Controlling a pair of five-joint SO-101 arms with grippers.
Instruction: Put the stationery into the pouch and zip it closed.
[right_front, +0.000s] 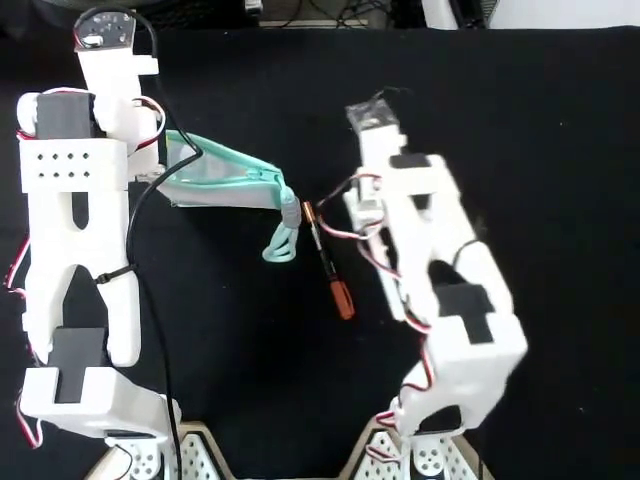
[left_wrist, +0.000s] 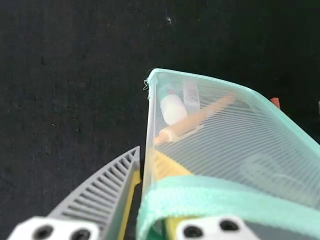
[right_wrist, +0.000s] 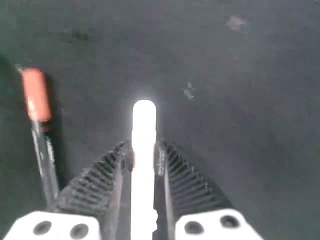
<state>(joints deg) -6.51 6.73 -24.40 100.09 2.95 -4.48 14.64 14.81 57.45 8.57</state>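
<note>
My left gripper (left_wrist: 146, 162) is shut on the edge of a clear pouch (left_wrist: 225, 145) with mint trim and holds it above the black table. Through its wall I see an orange marker (left_wrist: 192, 122) and a white eraser (left_wrist: 172, 107). In the high view the pouch (right_front: 225, 178) hangs at the left arm, its grey zip pull (right_front: 290, 210) and mint loop (right_front: 280, 245) pointing toward the middle. My right gripper (right_wrist: 144, 147) is shut on a white stick (right_wrist: 144, 120) just over the table. A black pen with an orange cap (right_wrist: 36, 100) lies beside it, also seen from above as the pen (right_front: 328, 262).
The black table (right_front: 560, 150) spreads wide to the right and at the back. The right arm (right_front: 430, 230) stands just right of the pen. Both arm bases (right_front: 200, 450) sit at the front edge.
</note>
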